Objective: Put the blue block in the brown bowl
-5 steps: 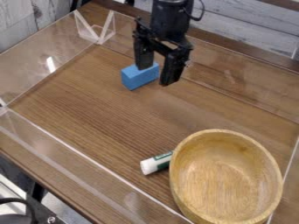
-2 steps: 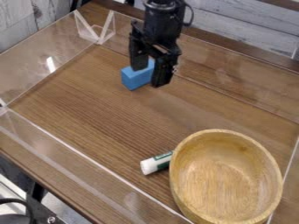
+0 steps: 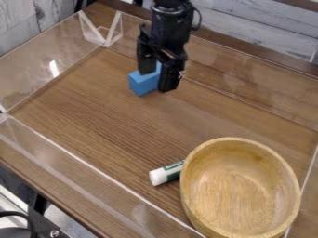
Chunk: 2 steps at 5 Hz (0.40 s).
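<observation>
The blue block (image 3: 143,83) lies on the wooden table at the upper middle of the camera view. My black gripper (image 3: 158,76) points straight down over the block's right side. Its fingers (image 3: 170,76) stand apart, open, with the block's right part between or just behind them; contact cannot be made out. The brown bowl (image 3: 240,186), large, round and wooden, sits at the lower right, well away from the gripper and with nothing in it.
A small white-and-green tube (image 3: 166,172) lies against the bowl's left rim. Clear acrylic walls (image 3: 37,65) fence the table on the left and front. A clear triangular stand (image 3: 99,31) is at the back left.
The gripper has shifted left and dropped a little, from beside the block's right edge to over the block. The block, bowl and tube have not moved.
</observation>
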Each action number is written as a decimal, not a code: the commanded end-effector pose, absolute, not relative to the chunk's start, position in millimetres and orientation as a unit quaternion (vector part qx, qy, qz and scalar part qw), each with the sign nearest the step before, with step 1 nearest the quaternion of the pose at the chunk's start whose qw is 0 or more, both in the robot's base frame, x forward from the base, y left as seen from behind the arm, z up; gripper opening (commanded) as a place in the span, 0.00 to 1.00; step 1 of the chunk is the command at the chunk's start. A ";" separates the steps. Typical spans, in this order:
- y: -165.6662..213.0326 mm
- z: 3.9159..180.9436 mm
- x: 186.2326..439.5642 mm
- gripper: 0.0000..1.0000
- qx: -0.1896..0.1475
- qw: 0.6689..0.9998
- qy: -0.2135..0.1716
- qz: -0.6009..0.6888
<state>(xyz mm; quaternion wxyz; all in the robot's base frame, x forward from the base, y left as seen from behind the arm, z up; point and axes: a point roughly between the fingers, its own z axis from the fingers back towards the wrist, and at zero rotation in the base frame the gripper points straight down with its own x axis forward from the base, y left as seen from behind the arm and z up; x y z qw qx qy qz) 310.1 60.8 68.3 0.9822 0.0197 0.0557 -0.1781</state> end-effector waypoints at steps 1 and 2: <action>69.8 82.7 323.5 1.00 0.034 0.983 0.020 -0.177; 72.4 78.7 325.2 1.00 0.035 0.983 0.017 -0.181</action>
